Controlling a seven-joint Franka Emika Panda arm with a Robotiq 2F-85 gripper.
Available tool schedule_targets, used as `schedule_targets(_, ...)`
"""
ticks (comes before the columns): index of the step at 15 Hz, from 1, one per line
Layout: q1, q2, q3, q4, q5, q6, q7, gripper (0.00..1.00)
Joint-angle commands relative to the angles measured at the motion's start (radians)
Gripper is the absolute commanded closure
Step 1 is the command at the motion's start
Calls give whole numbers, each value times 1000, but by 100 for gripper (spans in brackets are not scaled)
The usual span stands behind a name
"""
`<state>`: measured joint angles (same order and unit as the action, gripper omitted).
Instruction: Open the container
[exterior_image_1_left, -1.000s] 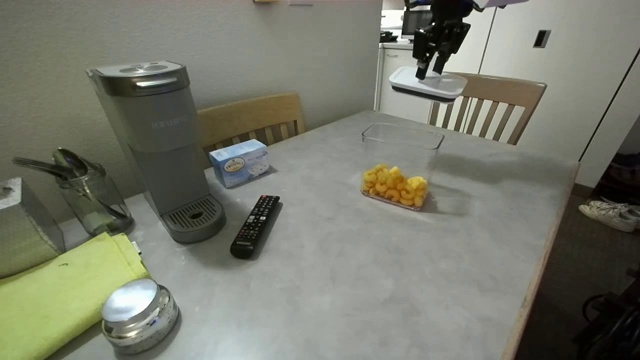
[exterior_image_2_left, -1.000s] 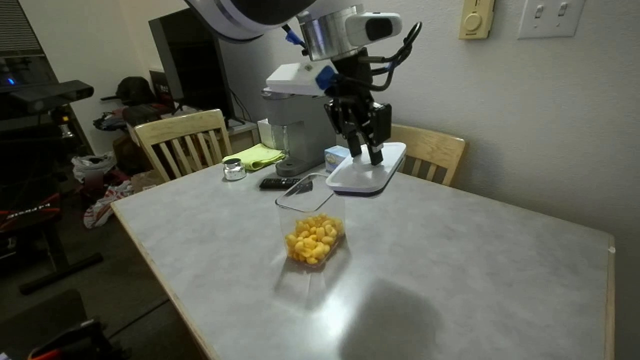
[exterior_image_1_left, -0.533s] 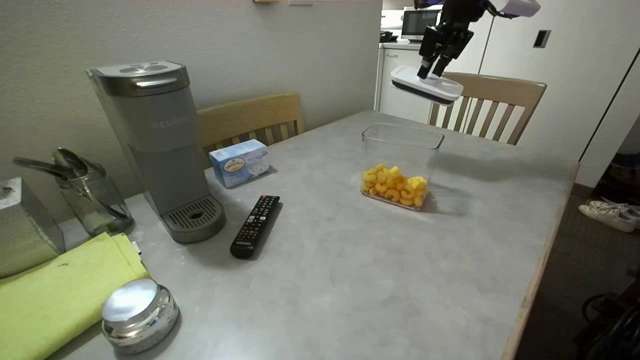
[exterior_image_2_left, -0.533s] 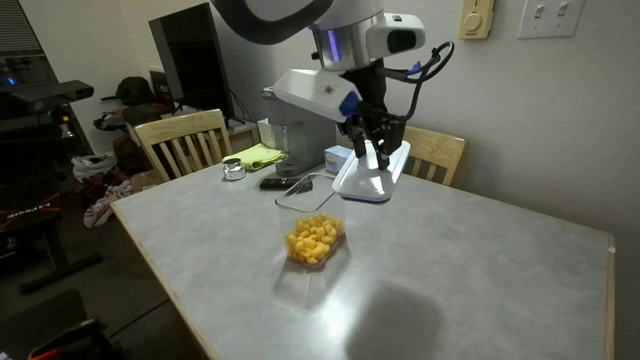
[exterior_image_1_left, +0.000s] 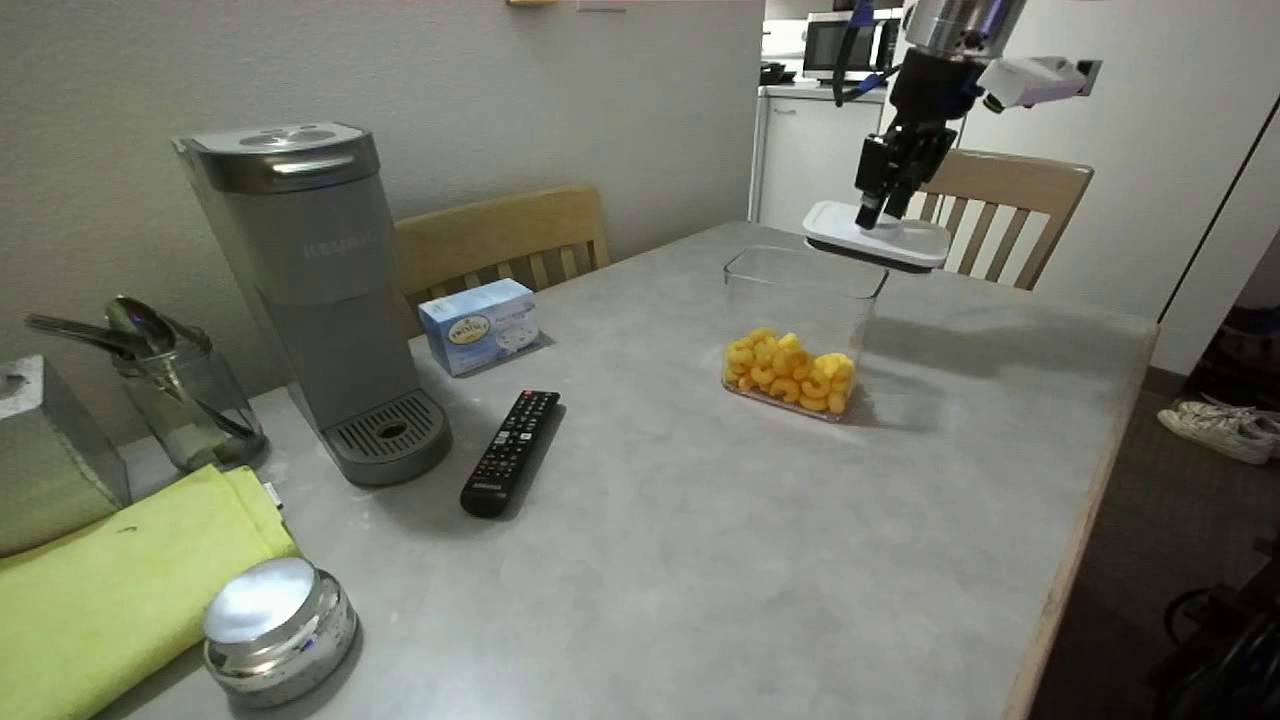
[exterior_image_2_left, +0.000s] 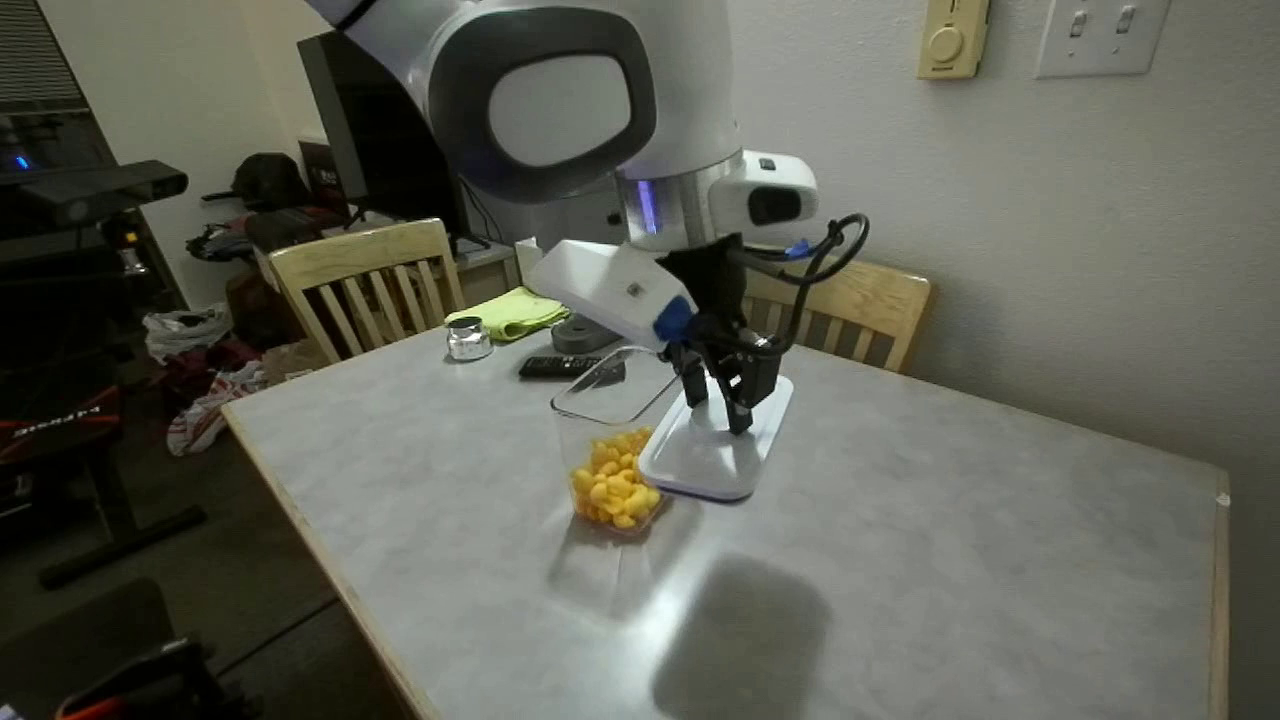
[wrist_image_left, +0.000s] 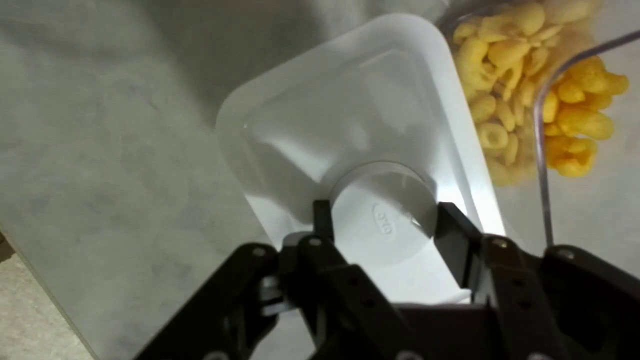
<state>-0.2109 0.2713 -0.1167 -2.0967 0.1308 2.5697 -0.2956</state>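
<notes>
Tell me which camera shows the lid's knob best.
Wrist view: it looks down on the knob, showing its round face and oval mark, with fingers at both sides. In both exterior views the knob is small and partly hidden by the fingers; its mark can't be made out.

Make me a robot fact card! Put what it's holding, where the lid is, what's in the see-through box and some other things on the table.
Holding: the gripper grips the round knob of the white lid
Lid place: in the air, off the clear box
Box contents: yellow-orange snack pieces at the bottom
Box state: open on top, standing on the table
Other things: coffee machine, black remote, blue carton, silver tin, yellow cloth
Job: looks opened; white lid not yet set down
</notes>
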Motion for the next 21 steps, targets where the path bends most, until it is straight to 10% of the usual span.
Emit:
schedule_targets(1, 17, 31, -29, -23, -106, 55, 84, 71)
schedule_targets(21, -4, 232, 8, -67, -47, 356, 280, 71)
